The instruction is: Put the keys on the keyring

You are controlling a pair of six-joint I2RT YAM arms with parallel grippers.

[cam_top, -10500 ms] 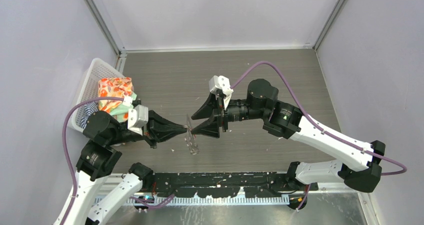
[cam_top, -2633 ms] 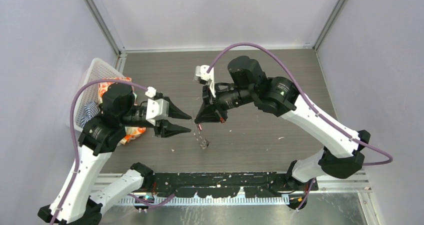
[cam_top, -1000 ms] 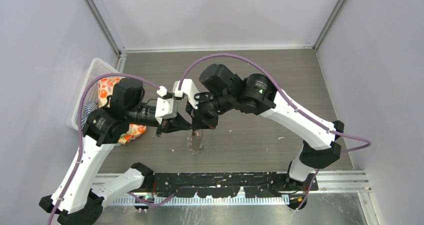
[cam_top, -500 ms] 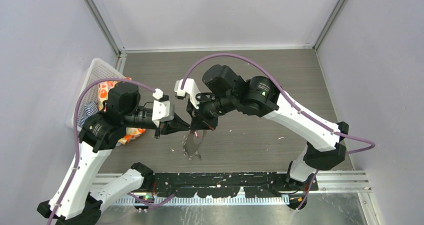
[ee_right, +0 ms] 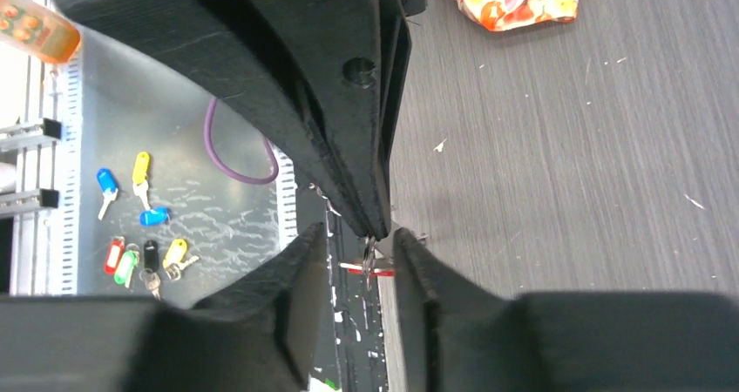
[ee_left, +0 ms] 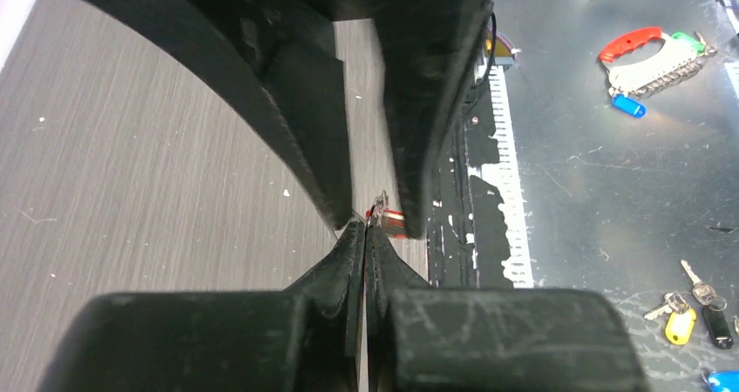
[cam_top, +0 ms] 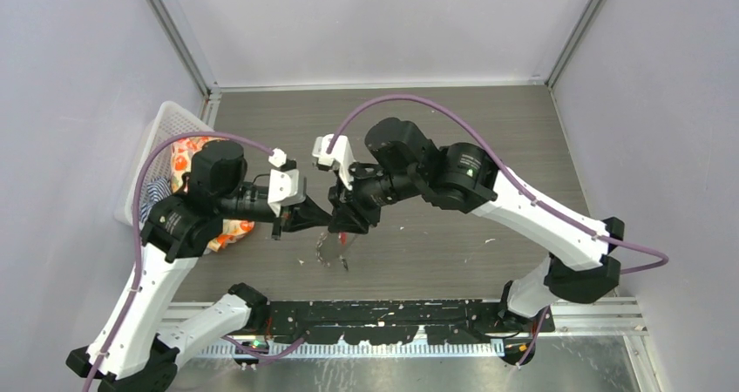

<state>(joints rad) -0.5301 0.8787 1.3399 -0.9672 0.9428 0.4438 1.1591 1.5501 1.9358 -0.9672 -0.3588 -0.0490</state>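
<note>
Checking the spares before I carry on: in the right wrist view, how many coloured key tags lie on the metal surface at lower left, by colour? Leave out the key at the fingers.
Blue tags: 2
Yellow tags: 2
Red tag: 1
Green tag: 1
Black tag: 1
Total: 7

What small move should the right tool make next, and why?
Probably close the right tool on the key. Its jaws stand apart around the key, while the shut left tool pinches at that spot, with the keyring hanging below.
</note>
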